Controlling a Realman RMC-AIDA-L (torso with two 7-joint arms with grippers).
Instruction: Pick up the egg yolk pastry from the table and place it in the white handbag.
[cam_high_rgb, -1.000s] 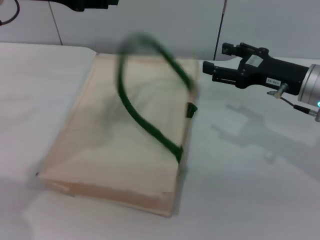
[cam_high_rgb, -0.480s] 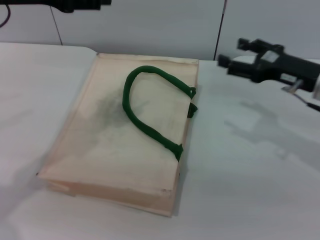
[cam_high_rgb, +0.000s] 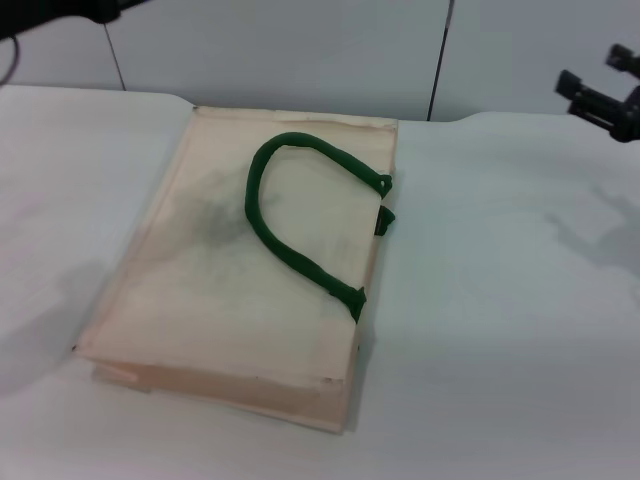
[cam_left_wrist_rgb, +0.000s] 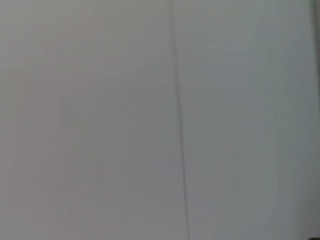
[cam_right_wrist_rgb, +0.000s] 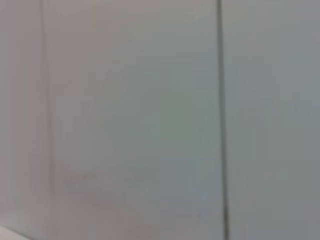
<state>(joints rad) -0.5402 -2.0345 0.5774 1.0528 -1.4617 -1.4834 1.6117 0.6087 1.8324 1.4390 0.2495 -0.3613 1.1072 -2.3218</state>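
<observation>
One white handbag (cam_high_rgb: 255, 265) lies flat on the table (cam_high_rgb: 500, 330) in the head view, green handle (cam_high_rgb: 290, 225) resting on top. Right gripper (cam_high_rgb: 600, 92) sits up at the far right edge, fingers spread with nothing between them; left gripper barely shows, can't tell its state. Both wrist views show only blank wall. No pastry visible.

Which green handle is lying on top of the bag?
The full loop, spread across the bag; the other shows only a stub at the edge.
</observation>
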